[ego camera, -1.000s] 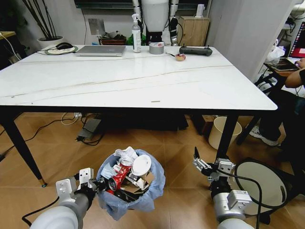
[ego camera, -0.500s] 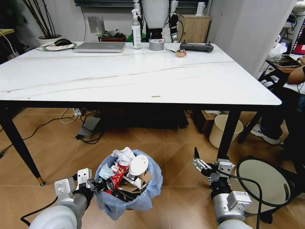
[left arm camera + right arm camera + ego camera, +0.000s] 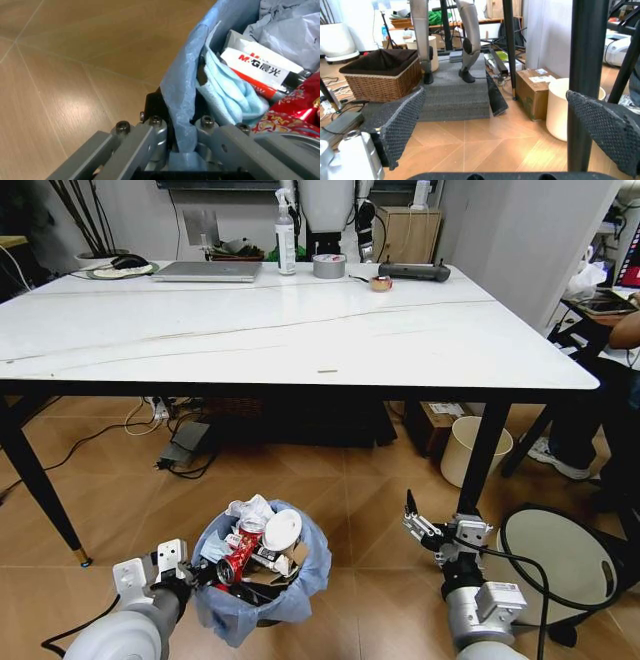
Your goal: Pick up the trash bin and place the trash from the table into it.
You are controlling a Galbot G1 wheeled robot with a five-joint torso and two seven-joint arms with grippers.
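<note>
Head view: the trash bin [image 3: 262,575] sits low and left of centre in the frame, below the bench [image 3: 270,330], heaped with trash [image 3: 255,542]. The left tool [image 3: 190,573], at lower left, grips its bagged rim. The right tool [image 3: 412,525], lower right, hangs spread and empty.

Left wrist view: the left tool's fingers [image 3: 150,139] pinch the blue bag, probably the rim beneath too.

Right wrist view: the mesh pads [image 3: 400,122] stand wide apart, beside the bench's black leg [image 3: 587,75].

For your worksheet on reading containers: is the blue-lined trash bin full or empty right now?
Full. The trash bin is heaped above its rim with trash: a cup, red can and tissues. The left gripper clamps its bag-covered rim.
</note>
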